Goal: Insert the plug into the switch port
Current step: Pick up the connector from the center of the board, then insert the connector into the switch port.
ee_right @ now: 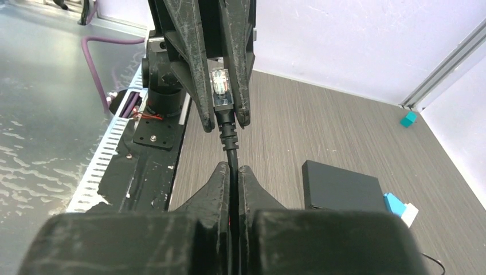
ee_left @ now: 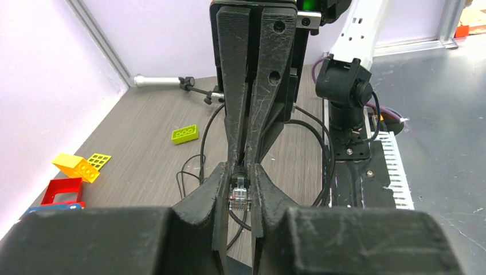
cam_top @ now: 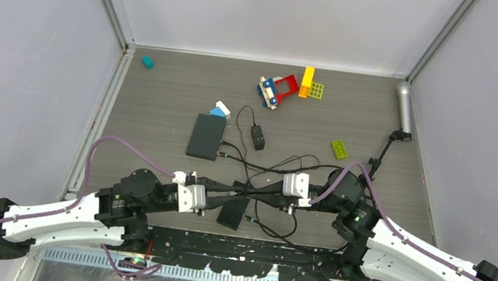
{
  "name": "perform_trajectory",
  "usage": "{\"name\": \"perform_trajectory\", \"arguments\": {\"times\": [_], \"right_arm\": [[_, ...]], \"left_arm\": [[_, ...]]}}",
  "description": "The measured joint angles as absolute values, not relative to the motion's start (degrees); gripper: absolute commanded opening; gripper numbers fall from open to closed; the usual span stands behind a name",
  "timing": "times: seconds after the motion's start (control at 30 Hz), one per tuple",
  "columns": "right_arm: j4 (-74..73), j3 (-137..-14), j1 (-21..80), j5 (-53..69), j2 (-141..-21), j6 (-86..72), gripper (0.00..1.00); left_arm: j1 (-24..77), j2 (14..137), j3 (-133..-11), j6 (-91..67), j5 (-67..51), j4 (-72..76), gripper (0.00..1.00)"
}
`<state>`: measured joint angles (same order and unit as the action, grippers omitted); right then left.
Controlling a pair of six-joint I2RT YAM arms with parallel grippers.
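The plug (ee_left: 239, 193), a clear network connector on a black cable (ee_right: 231, 150), is pinched between my left gripper's (ee_left: 239, 184) fingers, which are shut on it. My right gripper (ee_right: 232, 175) faces the left one and is shut on the cable just behind the plug (ee_right: 220, 85). Both grippers meet above the table's near middle (cam_top: 252, 189). The switch (cam_top: 206, 137), a flat black box with cables at its side, lies farther back and left, and it also shows in the right wrist view (ee_right: 341, 186). Its ports are not visible.
A second flat black box (cam_top: 232, 213) lies under the grippers, among loose cable loops (cam_top: 287, 164). A black power adapter (cam_top: 257, 138), a blue and white block (cam_top: 220, 111), a green brick (cam_top: 340, 149), coloured toy bricks (cam_top: 288, 89), a teal block (cam_top: 147, 61) and a silver cylinder on a stand (cam_top: 403, 107) lie farther back.
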<state>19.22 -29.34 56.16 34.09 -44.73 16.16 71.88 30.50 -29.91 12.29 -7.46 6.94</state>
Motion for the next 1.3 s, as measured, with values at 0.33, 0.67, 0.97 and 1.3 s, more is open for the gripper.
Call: {"name": "perform_trajectory", "arguments": {"times": [0.33, 0.67, 0.97, 1.3], "right_arm": [[-0.8, -35.11, 56.14, 25.17, -43.53, 21.3, 0.01], [-38.24, -60.95, 53.93, -24.51, -64.88, 35.31, 0.01], [-44.47, -62.98, 40.64, -41.87, -72.69, 40.58, 0.0], [-37.74, -70.61, 37.04, -45.47, -60.31, 47.88, 0.0]], "left_arm": [[72.12, 27.16, -26.35, 2.7, 2.22, 7.42, 0.74], [72.12, 25.89, -27.64, -15.62, 23.33, -6.79, 0.59], [72.12, 23.77, -27.57, -23.99, 30.06, -14.57, 0.62], [72.12, 23.05, -24.4, -26.85, 31.03, -14.15, 0.68]]}}
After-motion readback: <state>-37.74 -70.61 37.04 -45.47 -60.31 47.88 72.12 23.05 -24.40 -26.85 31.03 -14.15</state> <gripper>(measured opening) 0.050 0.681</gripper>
